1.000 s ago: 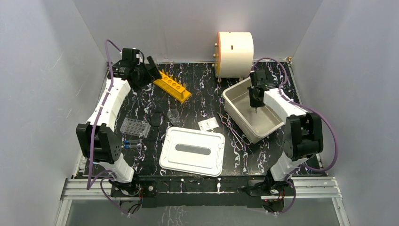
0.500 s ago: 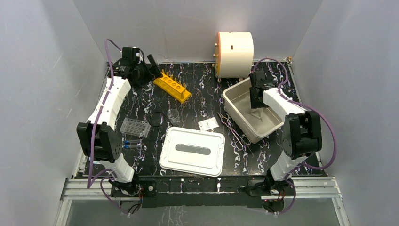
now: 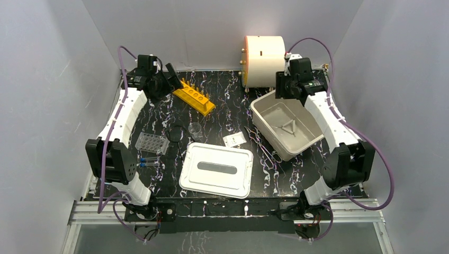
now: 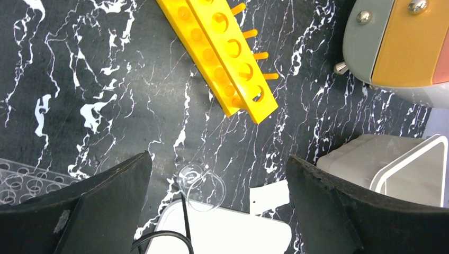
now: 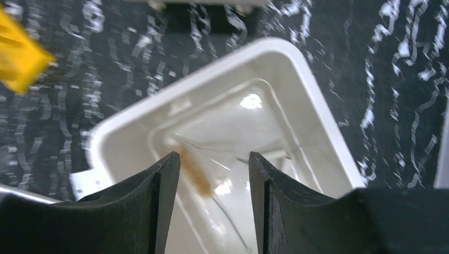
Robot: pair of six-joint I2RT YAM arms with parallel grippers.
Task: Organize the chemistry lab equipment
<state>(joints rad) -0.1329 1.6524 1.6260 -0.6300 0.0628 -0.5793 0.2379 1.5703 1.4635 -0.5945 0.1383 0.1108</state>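
- White triangle: lies flat on the floor of the white tub, clear of both grippers
- Right gripper: hovers above the tub's far corner, jaws parted by a moderate gap, nothing between them
- Orange tube rack: far left of the table, set diagonally, holes uppermost
- Left gripper: above the table just beside the rack's far end, jaws spread wide, empty
- Tiny clear beaker: between the rack and the flat lid
- Clear well plate: left of the beaker, blue-capped vials just in front of it
- Wire tongs: between the lid and the tub
- Cream drum: far edge, behind the tub
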